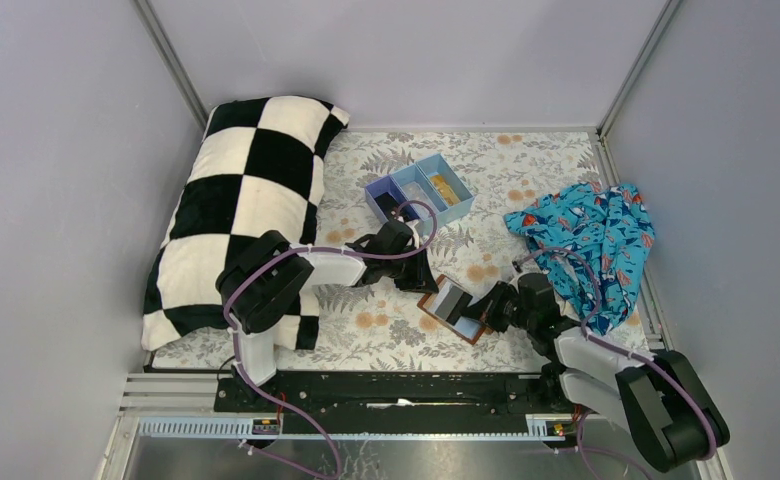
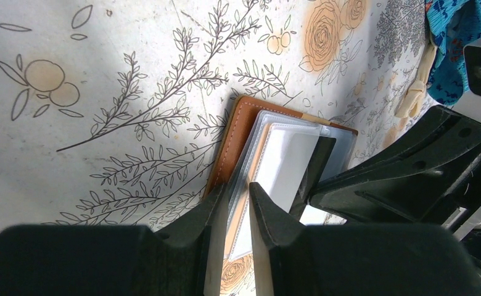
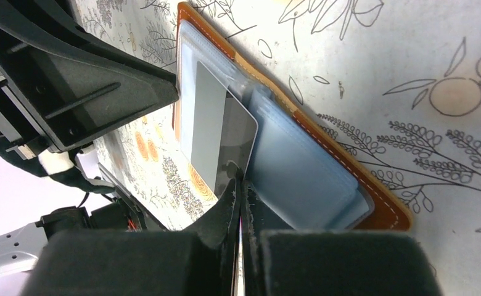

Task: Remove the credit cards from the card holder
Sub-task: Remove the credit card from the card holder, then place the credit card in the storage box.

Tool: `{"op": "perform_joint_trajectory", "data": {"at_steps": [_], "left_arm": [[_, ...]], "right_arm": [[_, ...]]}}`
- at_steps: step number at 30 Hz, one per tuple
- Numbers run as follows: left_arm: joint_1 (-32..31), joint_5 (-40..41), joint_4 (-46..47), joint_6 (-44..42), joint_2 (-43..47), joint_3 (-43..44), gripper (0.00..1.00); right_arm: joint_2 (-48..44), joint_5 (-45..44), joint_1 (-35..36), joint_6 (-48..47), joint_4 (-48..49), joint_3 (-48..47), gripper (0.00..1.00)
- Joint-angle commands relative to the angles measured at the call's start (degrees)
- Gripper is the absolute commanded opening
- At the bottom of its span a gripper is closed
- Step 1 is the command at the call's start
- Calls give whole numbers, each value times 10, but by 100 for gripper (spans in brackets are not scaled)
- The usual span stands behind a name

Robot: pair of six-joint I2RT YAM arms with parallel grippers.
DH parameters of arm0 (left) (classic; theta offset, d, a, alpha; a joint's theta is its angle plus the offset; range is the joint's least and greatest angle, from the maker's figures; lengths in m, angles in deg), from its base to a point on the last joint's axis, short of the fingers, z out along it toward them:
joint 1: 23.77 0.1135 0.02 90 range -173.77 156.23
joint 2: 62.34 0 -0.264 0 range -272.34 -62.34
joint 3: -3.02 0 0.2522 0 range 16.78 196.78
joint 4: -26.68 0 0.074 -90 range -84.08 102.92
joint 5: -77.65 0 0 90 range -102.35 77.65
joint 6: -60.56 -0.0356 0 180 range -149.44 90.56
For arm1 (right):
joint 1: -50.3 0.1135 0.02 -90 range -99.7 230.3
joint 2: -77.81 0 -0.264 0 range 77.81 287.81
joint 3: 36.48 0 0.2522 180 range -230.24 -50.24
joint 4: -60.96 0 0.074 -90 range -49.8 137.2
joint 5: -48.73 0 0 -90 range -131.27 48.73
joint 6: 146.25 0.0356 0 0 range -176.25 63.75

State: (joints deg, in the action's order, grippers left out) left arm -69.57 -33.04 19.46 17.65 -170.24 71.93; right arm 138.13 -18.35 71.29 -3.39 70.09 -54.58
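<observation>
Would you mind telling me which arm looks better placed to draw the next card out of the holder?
Right, probably: the left gripper hangs narrowly open by the card edge, while the shut right gripper seems to pinch a card.

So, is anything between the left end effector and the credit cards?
Only the clear sleeves of the card holder, covering the credit cards. The left end effector straddles a sleeve edge.

Pale lilac walls (image 1: pixel 56 150); floral tablecloth (image 1: pixel 526 160); checkered pillow (image 1: pixel 246 190) at left
</observation>
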Motion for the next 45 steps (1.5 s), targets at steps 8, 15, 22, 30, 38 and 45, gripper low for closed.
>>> {"op": "perform_joint_trajectory", "data": {"at_steps": [8, 15, 22, 30, 38, 45], "left_arm": [[-2, 54, -67, -19, -42, -27, 25], [-3, 54, -55, -18, -37, -32, 25], [-1, 59, -52, -15, -21, -40, 26], [20, 20, 2, -21, 40, -80, 30], [44, -26, -24, -53, 173, -94, 35], [46, -116, 3, -55, 221, -113, 50]], "right_arm": [[-81, -35, 4, -13, -125, 14, 0], [-138, -45, 4, -18, -193, 15, 0], [-238, -70, 4, -18, -327, -7, 0], [-337, -82, 4, -11, -403, -23, 0], [-335, -58, 4, -57, -365, -71, 0], [-259, 4, 3, -51, -214, -74, 0]]}}
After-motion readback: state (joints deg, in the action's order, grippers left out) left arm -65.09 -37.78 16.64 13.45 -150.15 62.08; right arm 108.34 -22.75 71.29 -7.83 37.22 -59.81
